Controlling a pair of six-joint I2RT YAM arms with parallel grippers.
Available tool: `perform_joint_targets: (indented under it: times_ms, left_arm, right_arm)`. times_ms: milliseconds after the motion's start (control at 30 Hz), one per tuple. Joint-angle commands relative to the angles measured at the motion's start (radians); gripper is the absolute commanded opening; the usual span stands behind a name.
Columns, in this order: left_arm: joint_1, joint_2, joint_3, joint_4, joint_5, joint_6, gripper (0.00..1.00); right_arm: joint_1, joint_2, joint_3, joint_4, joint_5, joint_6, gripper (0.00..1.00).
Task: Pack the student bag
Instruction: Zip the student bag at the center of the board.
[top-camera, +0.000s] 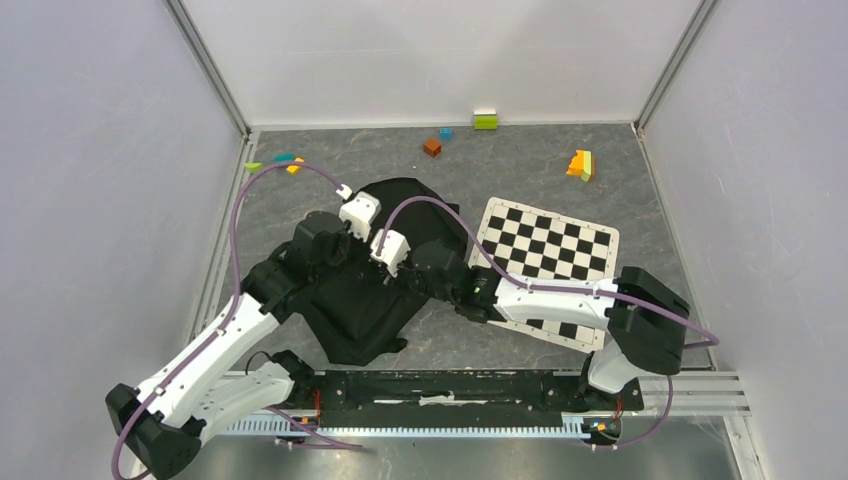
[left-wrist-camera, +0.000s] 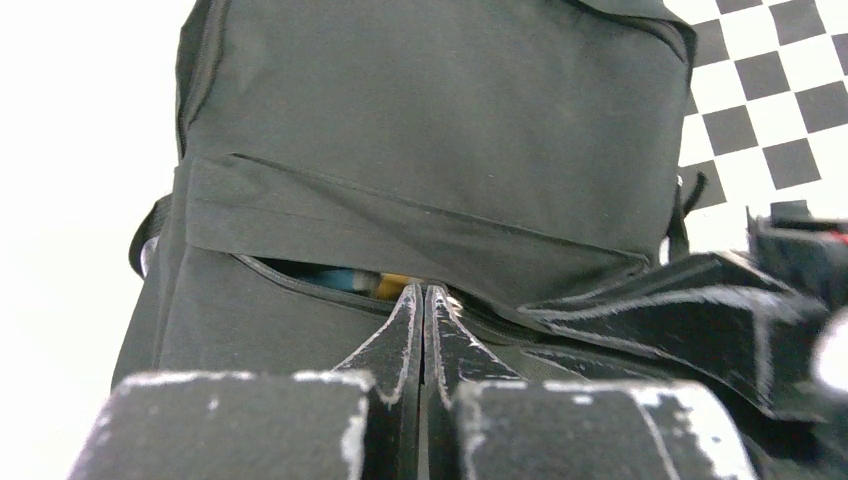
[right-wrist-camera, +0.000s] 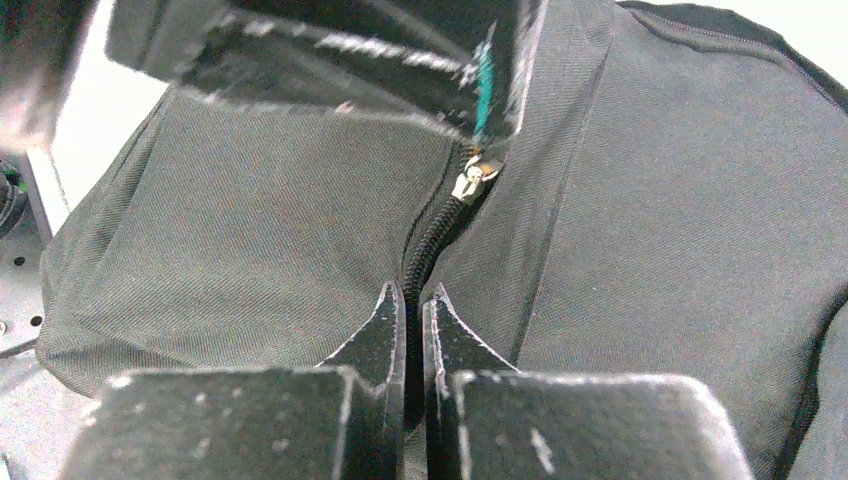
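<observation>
Grey table (top-camera: 520, 175), student bag (top-camera: 362, 318), checkered board (top-camera: 548, 243), blocks (top-camera: 432, 147)

The black fabric student bag (top-camera: 360, 318) is held by both grippers, front pocket partly unzipped.

Quick headcount:
- student bag (top-camera: 360, 310) x1
- checkered board (top-camera: 545, 240) x1
- robot arms x2: left arm (top-camera: 215, 350), right arm (top-camera: 560, 298)
- small coloured blocks x7-ish: green block (top-camera: 485, 121), blue block (top-camera: 446, 132), brown block (top-camera: 432, 147), yellow-orange block (top-camera: 580, 165), plus a left trio of green bit (top-camera: 253, 166), teal bit (top-camera: 283, 158) and yellow bit (top-camera: 295, 166)
- trio tiny, count shaky
</observation>
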Motion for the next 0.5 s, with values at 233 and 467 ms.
perform_joint_targets:
  times_ms: [233, 467]
  left_arm:
    - [0.130, 0.121, 0.134, 0.046, -0.104, -0.097, 0.02]
    - [0.260, 0.187, 0.176, 0.054, -0.093, -0.138, 0.02]
  right_arm:
    - [-0.005, -0.158, -0.176, 0.046, 0.093, 0.055, 0.00]
    - [-0.005, -0.194, -0.217, 0.044, 0.094, 0.056, 0.00]
